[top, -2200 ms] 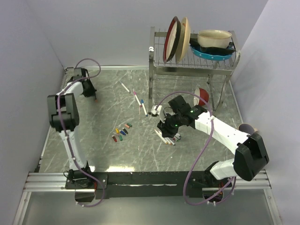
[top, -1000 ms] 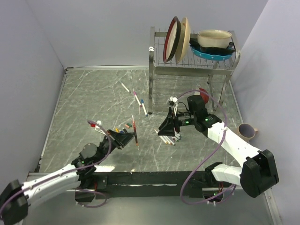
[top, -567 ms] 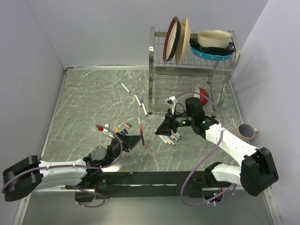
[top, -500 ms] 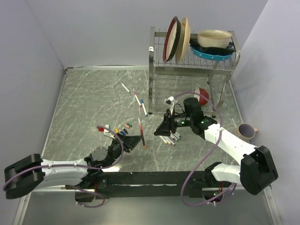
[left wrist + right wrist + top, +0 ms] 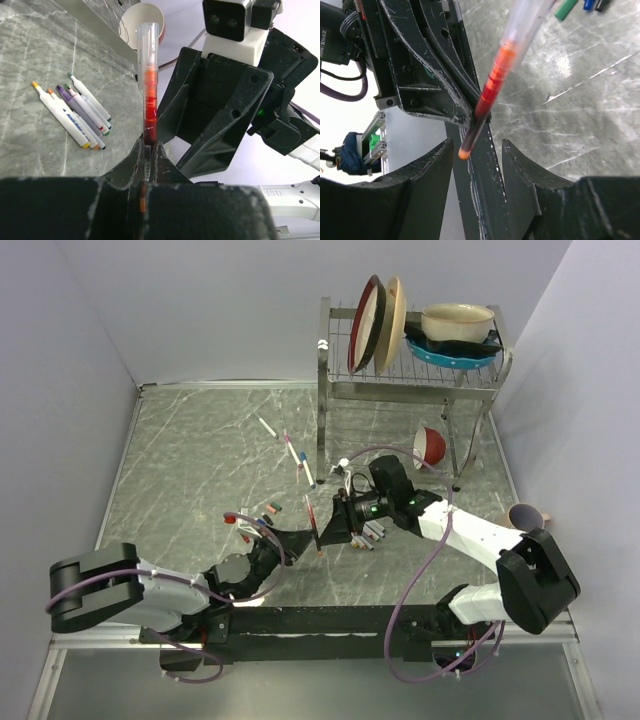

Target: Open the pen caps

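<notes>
loose coloured pen caps (image 5: pixel 270 508) lie clustered on the grey marbled table (image 5: pixel 200 440), just left of where the two grippers meet. the left gripper (image 5: pixel 148 150) is clenched on a red-inked marker (image 5: pixel 149 85), near its orange end. facing it, the right gripper (image 5: pixel 477 146) has its jaws apart, gripping nothing, with the marker's orange end showing in the gap. uncapped markers (image 5: pixel 75 115) lie side by side on the table nearby.

White-link arms (image 5: pixel 165 590), blk joints, blk L gripper (image 5: pixel 148 149) & R gripper (image 5: pixel 476 150), purple cables (image 5: pixel 410 595), green LED (image 5: pixel 259 111)
</notes>
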Robot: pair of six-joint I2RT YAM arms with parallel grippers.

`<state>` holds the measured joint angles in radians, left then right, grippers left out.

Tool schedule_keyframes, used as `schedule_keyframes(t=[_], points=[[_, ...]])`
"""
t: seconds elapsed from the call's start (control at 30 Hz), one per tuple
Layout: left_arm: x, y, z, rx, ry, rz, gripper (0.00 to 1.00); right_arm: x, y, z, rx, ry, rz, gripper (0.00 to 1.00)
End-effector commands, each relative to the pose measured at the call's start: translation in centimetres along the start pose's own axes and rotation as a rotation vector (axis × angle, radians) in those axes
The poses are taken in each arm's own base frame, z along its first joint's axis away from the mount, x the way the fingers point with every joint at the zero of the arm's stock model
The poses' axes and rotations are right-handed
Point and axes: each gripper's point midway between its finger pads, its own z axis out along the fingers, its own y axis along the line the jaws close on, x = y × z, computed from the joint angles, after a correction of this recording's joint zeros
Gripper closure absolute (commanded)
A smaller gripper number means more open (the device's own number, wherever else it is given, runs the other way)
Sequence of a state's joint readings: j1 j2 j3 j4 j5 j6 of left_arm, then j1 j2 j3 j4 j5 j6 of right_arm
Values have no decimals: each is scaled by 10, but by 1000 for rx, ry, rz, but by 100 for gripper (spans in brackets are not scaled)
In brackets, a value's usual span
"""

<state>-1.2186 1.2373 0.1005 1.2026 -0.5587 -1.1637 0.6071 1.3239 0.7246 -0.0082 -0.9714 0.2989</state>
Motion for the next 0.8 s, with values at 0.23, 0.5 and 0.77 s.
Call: schedule_keyframes(t=[0.23, 0.5, 0.77], points=[[-9, -41, 15, 117, -70, -54, 99, -4, 18, 10, -74, 48, -41, 54], [-7, -41, 15, 126, -65, -53, 95, -4, 22, 9, -97, 60, -85, 100], [-25, -33, 2, 84, -106, 13, 22, 3, 23, 10, -128, 134, -141, 100]])
